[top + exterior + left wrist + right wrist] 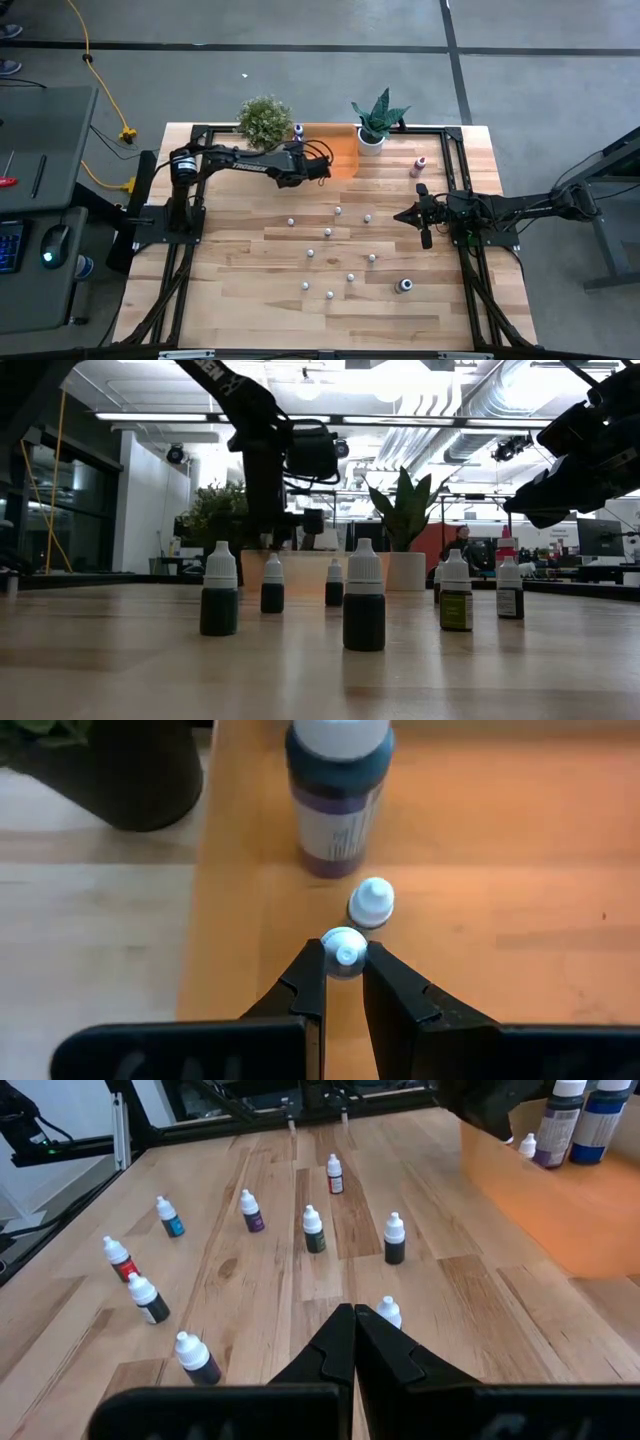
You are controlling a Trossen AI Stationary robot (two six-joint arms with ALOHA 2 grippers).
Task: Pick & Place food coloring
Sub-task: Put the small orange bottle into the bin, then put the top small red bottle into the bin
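Observation:
Several tiny white-capped food coloring bottles [328, 233] stand upright on the wooden table's middle [314, 1228]. My left gripper [345, 960] hangs over the orange mat [345, 150] at the far middle, shut on one tiny bottle [345, 950]. Just beyond it a second tiny bottle [372, 903] and a larger blue bottle [340, 790] stand on the mat. My right gripper [353, 1330] waits shut at the table's right side [402, 215], holding nothing. My left gripper pinches the tiny bottle's white cap [347, 942] between its two fingertips. The fingers slant down from the table's left side. The bottle stands upright in the hold, cap up. The cap and fingers hide its base, so whether it rests on the mat cannot be told.
Two potted plants [265, 120] [378, 122] flank the mat at the far edge. A pink bottle [419, 166] stands at the far right. A dark bottle [404, 286] sits near the front right. A black frame [200, 135] runs round the table.

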